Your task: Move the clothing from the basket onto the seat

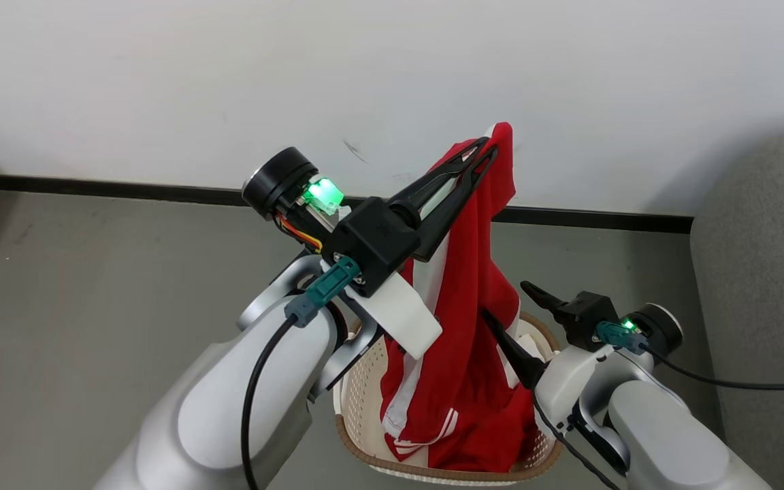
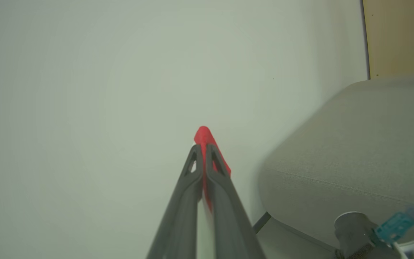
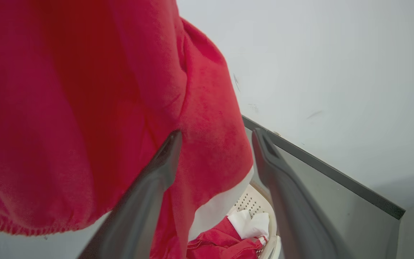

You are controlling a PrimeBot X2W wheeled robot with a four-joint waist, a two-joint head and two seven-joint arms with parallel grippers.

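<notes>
**Garment lifted above the basket, carry to the seat yet to come**

The left end effector (image 1: 489, 148) is clenched on the top edge of a bright red soft garment (image 1: 474, 320) with white stripes, holding it high above the oval cream perforated plastic basket (image 1: 363, 391) with its brown rim. The right end effector (image 1: 506, 301) is released. Its fingers are spread just above the basket's rim, beside the hanging cloth and pinching nothing.

The garment hangs long and limp from that single pinch, folded on itself, and its striped lower end reaches down into the basket. More red and white clothing (image 3: 228, 241) lies inside the basket.

The step in hand looks like the lift-out. Next, I judge, the lower end must clear the rim. Then the arm must swing toward the large grey fabric-upholstered seat (image 1: 766, 272), which stands to the robot's right of the basket.
</notes>
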